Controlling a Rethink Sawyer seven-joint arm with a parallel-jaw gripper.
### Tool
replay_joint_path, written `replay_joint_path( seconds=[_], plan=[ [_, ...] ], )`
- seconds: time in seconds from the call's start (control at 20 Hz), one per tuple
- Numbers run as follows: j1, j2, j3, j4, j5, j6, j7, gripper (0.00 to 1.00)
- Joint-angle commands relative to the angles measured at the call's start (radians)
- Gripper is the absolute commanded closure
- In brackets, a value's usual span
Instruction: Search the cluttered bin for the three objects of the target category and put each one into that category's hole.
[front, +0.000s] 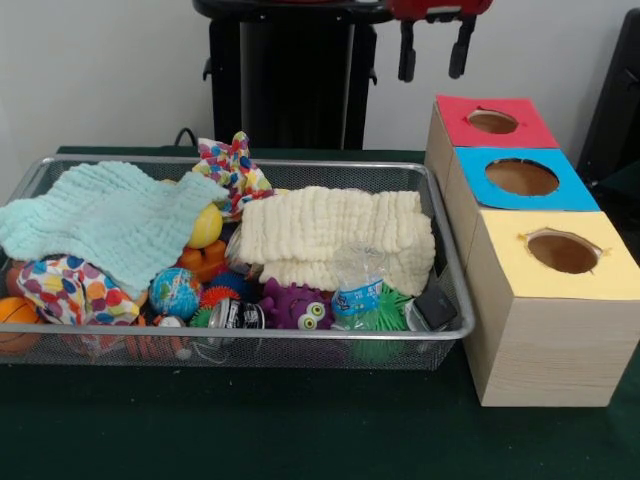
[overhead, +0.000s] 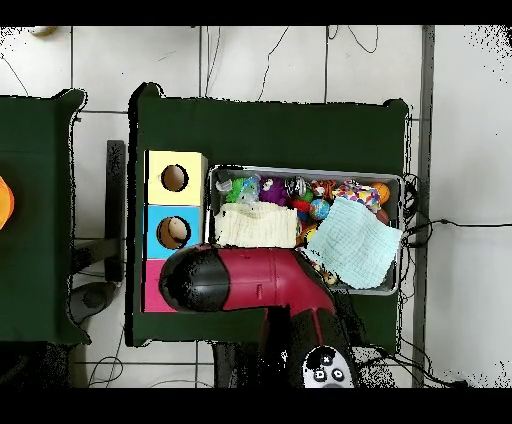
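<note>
Table: we see a dark green table (front: 300, 430) by a pale wall, with a wire bin (front: 440, 300) and three boxes on it.
Claw: the claw (front: 433, 48) hangs high above the bin's back edge, near the red box (front: 470, 135). Its two fingers are apart and it holds nothing.
Boxes: the red box, the blue box (front: 480, 190) and the yellow box (front: 545, 330) stand in a row, touching the bin's right end. Each has one round hole on top. We can see partly inside the holes.
Bin: it is very full. A mint cloth (front: 110, 220) covers the left part and a cream cloth (front: 340, 235) lies on the right part. A spotted cloth (front: 232, 168) sticks up at the back edge.
Toys: along the front edge lie a small globe ball (front: 175, 292), a purple monster toy (front: 298, 306), a water bottle (front: 357, 285) and a green spiky ball (front: 385, 312). An orange ball (front: 15, 322) sits in the front left corner. A yellow ball (front: 206, 226) peeks out from under the mint cloth.
What to find: we cannot tell which kind is wanted.
How they feel: we think the cloths are soft and floppy, best pinched at a raised fold. The balls look light and may roll, so grab them across the middle. The bottle may be slippery and squashy.
</note>
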Motion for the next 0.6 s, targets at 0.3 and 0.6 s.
replay_joint_path(
  seconds=[0.3, 0.6],
  plan=[
    [-0.099, 0.053, 0.137, -0.012, -0.093, 0.012, -0.126, 0.00],
    [-0.146, 0.078, 0.168, -0.047, -0.122, 0.035, -0.146, 0.00]
  ],
)
